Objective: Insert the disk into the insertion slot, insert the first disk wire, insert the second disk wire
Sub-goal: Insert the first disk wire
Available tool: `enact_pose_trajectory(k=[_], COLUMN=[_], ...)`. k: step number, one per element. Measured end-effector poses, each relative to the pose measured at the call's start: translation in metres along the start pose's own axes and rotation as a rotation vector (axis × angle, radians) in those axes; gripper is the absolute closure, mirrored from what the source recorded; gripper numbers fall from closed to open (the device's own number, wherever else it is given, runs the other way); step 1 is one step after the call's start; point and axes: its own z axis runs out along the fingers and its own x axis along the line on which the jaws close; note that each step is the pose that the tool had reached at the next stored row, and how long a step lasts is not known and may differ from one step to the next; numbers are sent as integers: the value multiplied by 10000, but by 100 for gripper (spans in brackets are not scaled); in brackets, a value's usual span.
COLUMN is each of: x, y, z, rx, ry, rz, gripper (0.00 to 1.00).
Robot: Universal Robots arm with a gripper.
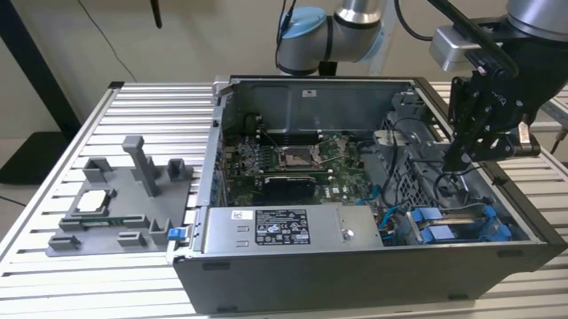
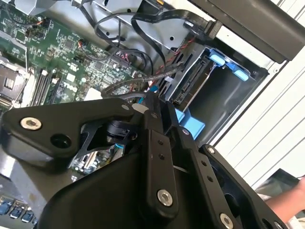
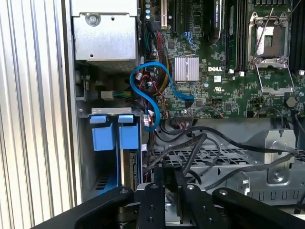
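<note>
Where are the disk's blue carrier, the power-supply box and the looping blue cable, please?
disk carrier (image 3: pixel 102 138): first wrist view, on one blue tab.
power-supply box (image 1: pixel 281 226): exterior view, on its white label.
blue cable (image 3: pixel 147 64): first wrist view, on top of its loop.

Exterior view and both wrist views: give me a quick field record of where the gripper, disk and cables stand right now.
case: lid off, on the slatted table
gripper: inside the case, over the perforated cage at the exterior view's right
disk: in its blue carrier, sitting in the drive bay
black cables: loose across the cage, close to the gripper
blue cable: loops from the motherboard towards the bay
</note>
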Motion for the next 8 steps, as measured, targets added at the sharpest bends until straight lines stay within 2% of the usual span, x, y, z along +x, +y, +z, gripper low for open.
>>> enact_pose_trajectory(k=[5, 8], x=[2, 4], y=[-8, -45], z=[16, 34], rx=[-6, -76], ry=[1, 7], rz=[1, 5], gripper=[100, 100])
